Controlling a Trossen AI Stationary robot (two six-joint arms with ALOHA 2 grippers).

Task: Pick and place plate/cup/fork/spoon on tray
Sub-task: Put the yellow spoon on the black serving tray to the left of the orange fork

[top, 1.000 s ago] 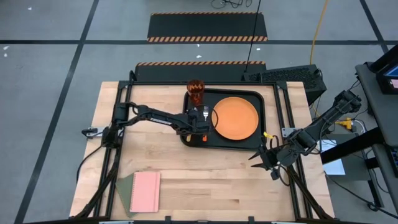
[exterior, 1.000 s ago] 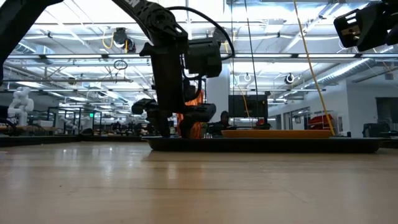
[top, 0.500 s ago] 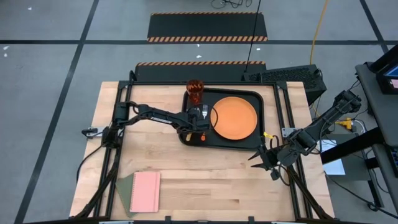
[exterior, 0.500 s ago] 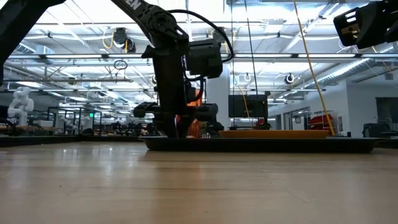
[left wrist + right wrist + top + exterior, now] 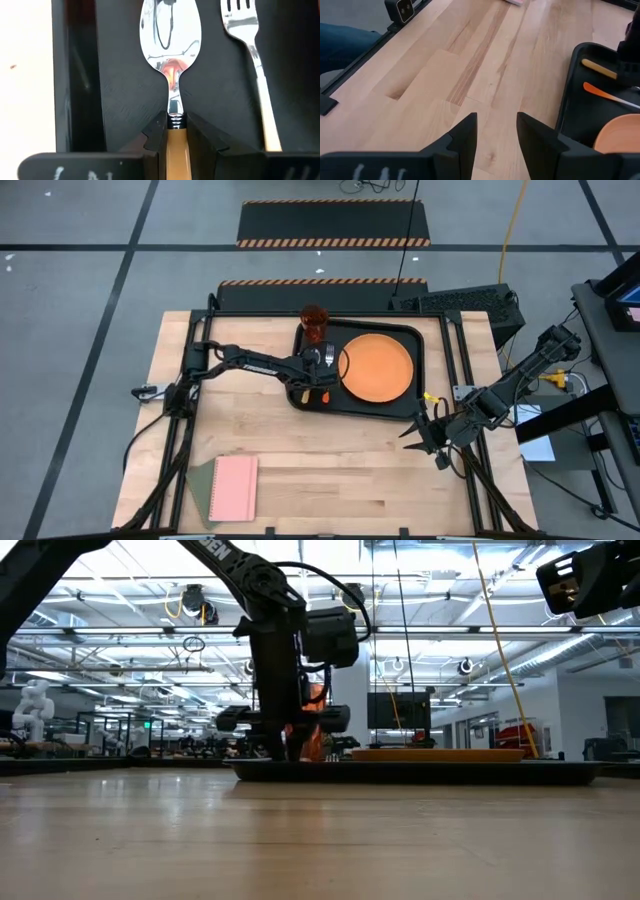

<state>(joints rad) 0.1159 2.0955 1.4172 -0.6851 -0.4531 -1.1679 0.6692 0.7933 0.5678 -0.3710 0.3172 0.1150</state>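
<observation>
Left gripper is down inside the tray at its left end, fingers clamped on the spoon right where the yellow-orange handle meets the metal neck; the bowl points away from the wrist and the spoon looks flat on the tray floor. Fork lies just beside the spoon, parallel, tines the same way, not touched. Plate sits in the tray's right portion, and the cup stands at the tray's far-left corner; the high view can't settle whether it's inside the rim or just outside. Right gripper waits off the tray's near-right corner, over bare table, fingers apart, holding nothing. Pink notebook lies near-left, well apart from the tray. Judgement: step in hand is the spoon, and since it is already in the tray this reads as either a re-seat or the end of the placement. Next move calls for either parting the fingers and lifting straight up, or a small lift and shift, keeping clear of the fork alongside and the cup just beyond the wrist. After that, only the cup's position looks worth checking.
</observation>
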